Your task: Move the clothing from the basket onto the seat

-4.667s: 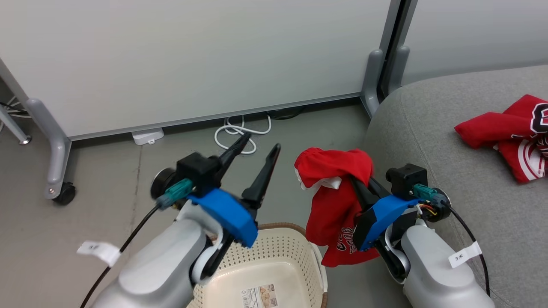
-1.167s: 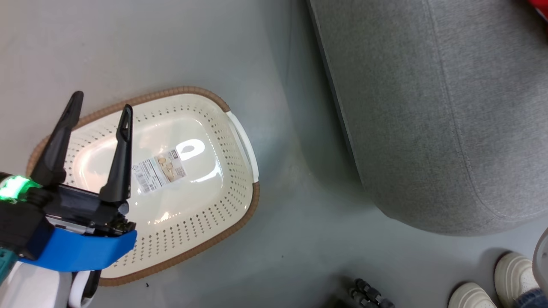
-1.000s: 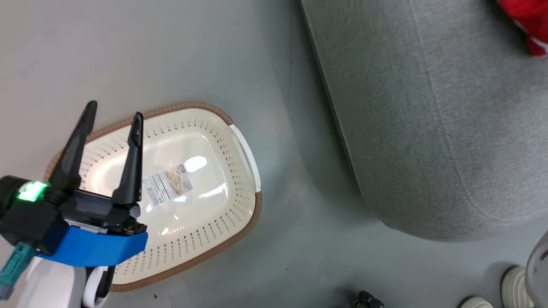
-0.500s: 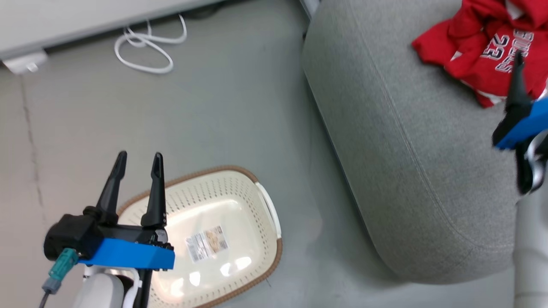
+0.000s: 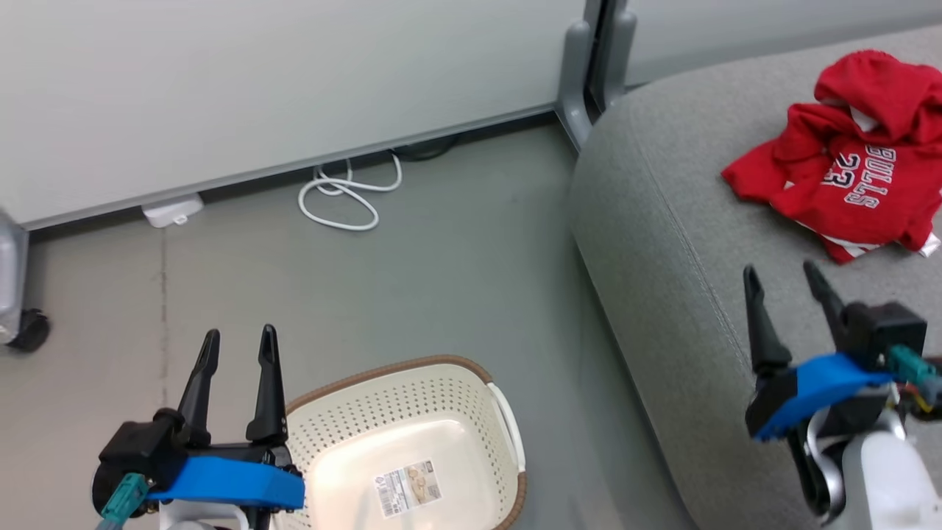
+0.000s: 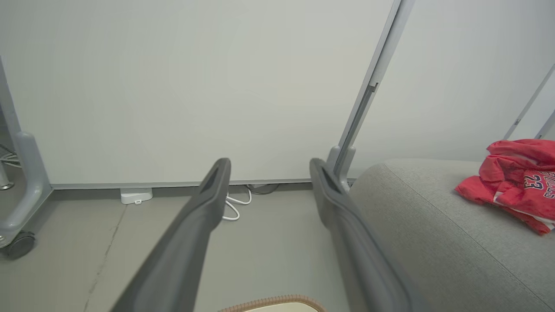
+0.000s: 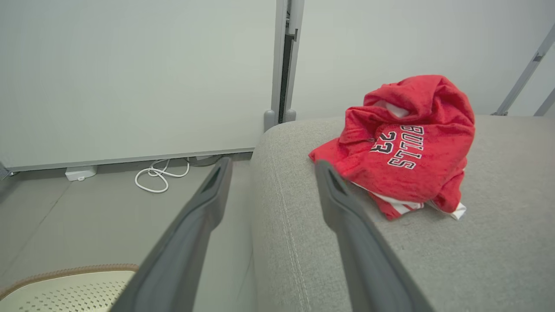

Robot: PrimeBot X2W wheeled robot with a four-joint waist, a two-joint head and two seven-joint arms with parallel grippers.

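Left claw (image 5: 239, 333) and right claw (image 5: 779, 269) wide open, holding nothing; clothing (image 5: 846, 177) on the seat (image 5: 662, 294).
Red clothing lies heaped well in from the seat's rounded left edge, beyond the right claw's fingertips; the basket (image 5: 383, 370) stands on the floor beside that edge, left claw near its left rim.

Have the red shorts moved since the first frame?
Yes. The shorts hung from the right gripper over the floor, left of the sofa; now they lie on its seat, right of its edge, released.
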